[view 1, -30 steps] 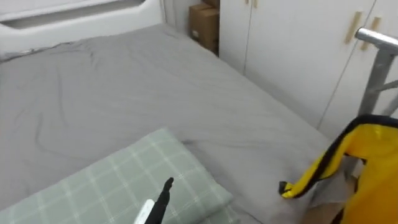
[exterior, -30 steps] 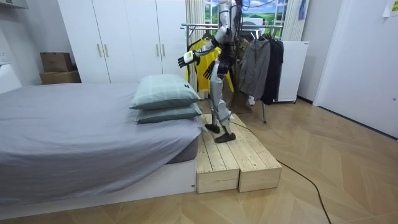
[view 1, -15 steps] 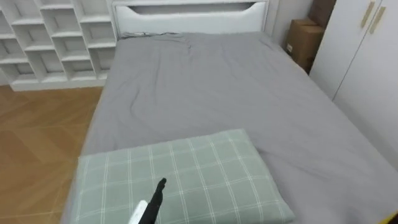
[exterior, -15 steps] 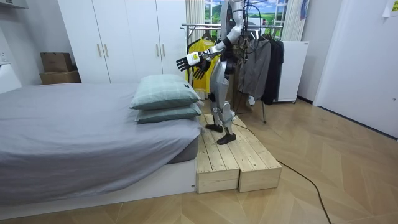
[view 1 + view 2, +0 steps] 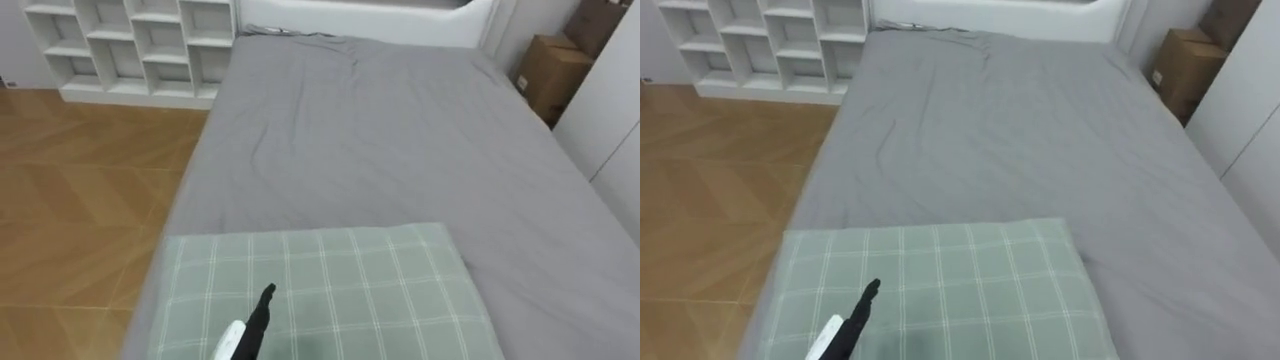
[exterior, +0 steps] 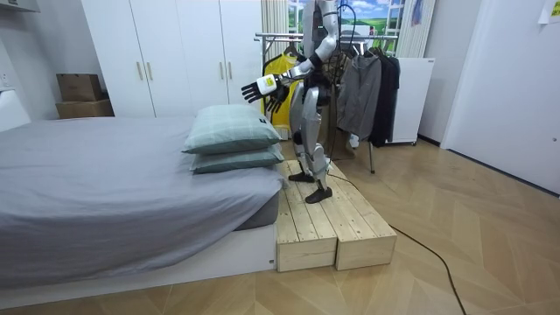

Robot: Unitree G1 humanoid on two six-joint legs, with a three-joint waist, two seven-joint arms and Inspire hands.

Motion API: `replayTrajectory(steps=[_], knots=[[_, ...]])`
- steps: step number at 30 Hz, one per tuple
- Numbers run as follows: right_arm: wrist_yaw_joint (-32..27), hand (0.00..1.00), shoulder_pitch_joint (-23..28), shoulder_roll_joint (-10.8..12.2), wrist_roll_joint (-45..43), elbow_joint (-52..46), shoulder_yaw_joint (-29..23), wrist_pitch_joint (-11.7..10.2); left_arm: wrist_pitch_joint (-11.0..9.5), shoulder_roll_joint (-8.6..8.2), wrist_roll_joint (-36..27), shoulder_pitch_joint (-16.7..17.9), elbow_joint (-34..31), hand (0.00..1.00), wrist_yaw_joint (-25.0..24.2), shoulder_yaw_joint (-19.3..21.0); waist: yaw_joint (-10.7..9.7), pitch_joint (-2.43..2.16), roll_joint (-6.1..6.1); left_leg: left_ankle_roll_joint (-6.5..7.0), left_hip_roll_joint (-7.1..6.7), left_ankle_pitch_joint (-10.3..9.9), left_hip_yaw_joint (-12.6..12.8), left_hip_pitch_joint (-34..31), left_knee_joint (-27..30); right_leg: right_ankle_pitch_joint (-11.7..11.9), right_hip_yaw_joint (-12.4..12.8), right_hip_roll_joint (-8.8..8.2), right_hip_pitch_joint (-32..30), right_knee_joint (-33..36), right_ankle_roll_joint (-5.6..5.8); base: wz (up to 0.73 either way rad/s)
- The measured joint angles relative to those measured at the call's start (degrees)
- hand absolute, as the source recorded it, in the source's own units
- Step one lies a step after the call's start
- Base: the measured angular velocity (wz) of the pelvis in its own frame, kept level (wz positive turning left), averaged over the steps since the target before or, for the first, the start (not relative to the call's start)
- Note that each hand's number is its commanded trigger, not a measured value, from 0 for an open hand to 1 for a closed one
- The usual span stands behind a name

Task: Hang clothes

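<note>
Several garments hang from the metal clothes rail [image 6: 273, 37] at the top middle of the room view, behind the robot. A bright yellow garment [image 6: 284, 68] is just behind its raised arm, and dark grey garments [image 6: 360, 87] hang further to the right. No clothing lies on the wide bed with the grey sheet [image 5: 400, 150] at the centre of the eye views. A green checked pillow [image 5: 340, 290] sits at the lower edge there, a white cubby shelf [image 5: 130, 50] at upper left and a brown cardboard box [image 5: 552, 75] at upper right.

The robot stands on the low wooden platform [image 6: 350, 232] in the middle of the room view, facing the bed. Its left hand [image 6: 260, 87] reaches out over the pillow with fingers straight and spread, holding nothing. The right hand [image 6: 278, 100] is a dark shape lower and closer to the body; I cannot tell how its fingers are set.

The clothes will probably be light, limp and quick to fold or slip. The yellow one looks smooth, so it may slide through a loose grasp. Collar or shoulder seam seems the best hold, with the fabric bunched between thumb and fingers. If it sits on a hanger, the hook would serve.
</note>
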Motion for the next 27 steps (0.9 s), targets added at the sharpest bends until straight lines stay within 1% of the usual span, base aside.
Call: replayTrajectory(steps=[2,3,5,7,9,12,14,16,17,20,25,27], knots=[[-0.26,0.0,0.34,0.0,-1.67,0.34,0.0,0.0,0.11,0.69,0.26,0.0,-0.1,0.0,0.02,0.01,-0.05,0.04,-0.09,-0.27,-0.03,0.15,0.03,0.26,-0.94,0.0,0.69,0.52,-0.08,-0.15,0.0,-0.04],[-0.29,0.0,0.36,-0.01,-2.27,1.03,-0.02,0.07,0.11,0.98,0.77,-0.06,-0.14,0.0,0.14,0.02,-0.14,0.01,-0.15,-0.67,0.01,0.4,-0.03,0.53,-1.34,0.0,0.76,0.72,-0.03,-0.17,-0.01,0.0],[-0.71,0.0,0.74,-0.09,-2.87,1.21,-0.01,0.13,0.11,1.09,0.97,-0.08,-0.14,0.0,0.39,0.06,-0.06,0.01,-0.09,-1.15,0.02,0.79,-0.04,1.33,-2.68,-0.02,1.11,1.03,0.35,-0.41,-0.02,0.0],[-0.78,0.0,1.31,-0.08,-3.84,1.24,0.01,0.13,0.11,1.16,0.97,-0.09,-0.14,0.0,0.69,0.1,0.04,-0.02,-0.12,-1.39,-0.14,1.29,0.01,2.49,-4.26,-0.01,2.19,1.42,1.28,-1.72,-0.03,0.0],[-0.87,0.0,2.02,-0.08,-4.87,1.26,0.02,0.13,0.11,1.27,0.94,-0.06,-0.17,0.0,1.63,0.22,0.13,-0.06,-0.1,-1.87,-0.16,1.75,0.05,3.09,-5.41,-0.02,2.25,1.78,2.08,-3.1,-0.03,0.0],[-0.93,0.0,2.35,-0.08,-5.91,1.25,0.0,0.14,0.11,1.15,1.01,-0.03,-0.37,0.0,2.45,1.06,0.16,-0.15,0.16,-2.4,0.03,2.44,-0.18,3.46,-6.62,-0.04,2.23,2.17,1.99,-3.19,-0.07,0.02],[-0.93,0.0,2.52,-0.09,-6.26,1.25,0.01,0.15,0.11,1.17,1.02,-0.02,-0.66,0.0,3.04,1.22,0.26,-0.17,0.19,-2.62,0.13,2.65,-0.45,3.86,-7.18,-0.17,2.19,2.39,2.22,-3.2,-0.29,0.05],[-0.96,0.0,2.48,-0.13,-6.42,1.25,0.0,0.15,0.11,1.16,1.04,-0.01,-1.04,0.0,3.64,1.2,0.36,-0.17,0.23,-2.72,0.18,2.74,-0.69,4.06,-7.31,-0.23,2.14,2.53,2.64,-3.57,-0.38,0.03],[-0.99,0.0,2.49,-0.14,-6.37,1.28,0.0,0.15,0.1,1.15,1.05,0.06,-1.33,0.0,4.19,1.2,0.8,-0.26,0.32,-2.74,0.13,2.75,-0.77,4.14,-7.37,-0.23,2.22,2.59,2.89,-4.12,-0.38,-0.04],[-1.03,0.0,2.74,-0.14,-6.33,1.27,0.0,0.18,0.1,1.14,1.01,0.26,-1.38,0.0,5.3,1.28,1.52,-0.36,0.63,-2.78,0.11,2.77,-2.26,4.18,-7.54,-0.27,2.23,2.72,2.86,-4.11,-0.45,0.0],[-0.56,0.0,3.04,-0.14,-6.46,1.26,0.0,0.64,0.1,1.09,0.98,0.42,-1.26,0.0,5.58,2.78,2.15,-0.36,0.63,-2.84,0.12,2.81,-2.6,4.2,-7.77,-0.28,2.26,2.77,2.87,-4.12,-0.47,0.02],[-0.3,0.0,3.44,-0.16,-7.06,1.27,-0.03,0.64,0.06,1.12,0.8,0.5,-0.65,0.0,5.66,3.87,2.88,-0.33,0.7,-2.84,0.12,2.81,-2.6,4.21,-7.73,-0.28,2.16,2.77,2.87,-4.12,-0.47,0.0]])
